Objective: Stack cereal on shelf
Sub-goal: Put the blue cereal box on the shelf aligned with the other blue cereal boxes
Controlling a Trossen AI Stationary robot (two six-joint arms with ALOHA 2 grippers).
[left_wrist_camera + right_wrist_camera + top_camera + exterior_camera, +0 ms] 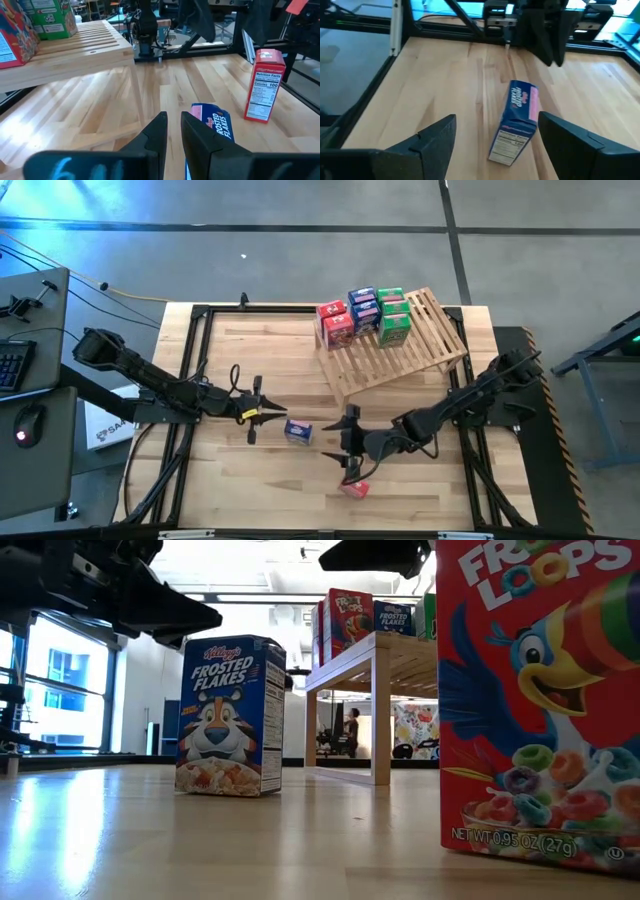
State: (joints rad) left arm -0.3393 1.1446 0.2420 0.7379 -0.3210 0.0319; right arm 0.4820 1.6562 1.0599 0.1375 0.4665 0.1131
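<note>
My right jaws gape wide, empty, near the blue Frosted Flakes box; left jaws nearly closed. Approaching off-centre risks toppling it.

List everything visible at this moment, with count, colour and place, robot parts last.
Blue cereal box: one, blue, upright on the table between the two grippers.
Red cereal box: one, red, on the table near its front edge, close to the right gripper.
Cereal boxes on the shelf: a cluster of about six, red, blue and green, on the shelf's far part.
Shelf: one, light wooden slats, far right part of the table.
Table: one, pale wooden planks with a black frame.
Left gripper: dark, nearly shut and empty, just left of the blue cereal box.
Right gripper: dark, wide open and empty, right of the blue cereal box.
</note>
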